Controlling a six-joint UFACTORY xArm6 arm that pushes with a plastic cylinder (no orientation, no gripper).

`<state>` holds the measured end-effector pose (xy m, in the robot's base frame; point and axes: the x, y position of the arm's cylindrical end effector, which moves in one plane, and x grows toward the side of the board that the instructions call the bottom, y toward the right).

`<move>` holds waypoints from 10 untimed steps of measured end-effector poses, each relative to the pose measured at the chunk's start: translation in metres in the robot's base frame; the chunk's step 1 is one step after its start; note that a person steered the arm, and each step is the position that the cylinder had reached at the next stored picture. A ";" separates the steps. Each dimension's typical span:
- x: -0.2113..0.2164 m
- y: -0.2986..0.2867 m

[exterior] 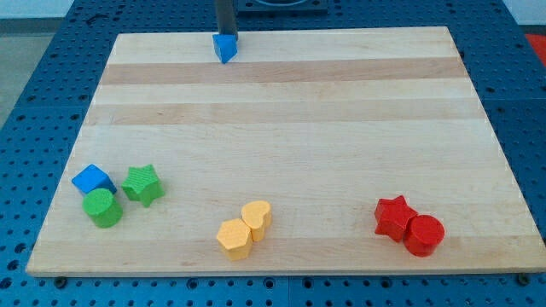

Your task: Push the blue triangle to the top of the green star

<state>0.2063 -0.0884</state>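
Observation:
The blue triangle [225, 47] lies at the board's top edge, left of centre. My tip [225, 33] stands just behind it at the view's top, touching or nearly touching its far side. The green star [142, 184] sits at the lower left, far from the triangle. A blue cube [93, 180] is to the star's left and a green cylinder [103, 207] is below and left of the star, both close against it.
A yellow hexagon [234, 238] and a yellow heart [257, 217] sit together at the bottom centre. A red star [393, 217] and a red cylinder [423, 234] sit together at the lower right. The wooden board [290, 128] lies on a blue perforated table.

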 end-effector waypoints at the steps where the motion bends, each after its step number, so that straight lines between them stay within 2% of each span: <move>1: 0.021 0.035; 2: 0.044 0.014; 3: -0.005 0.027; 4: -0.004 0.037; 5: 0.003 0.019; 6: -0.014 0.003; 10: 0.050 -0.037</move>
<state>0.2558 -0.1257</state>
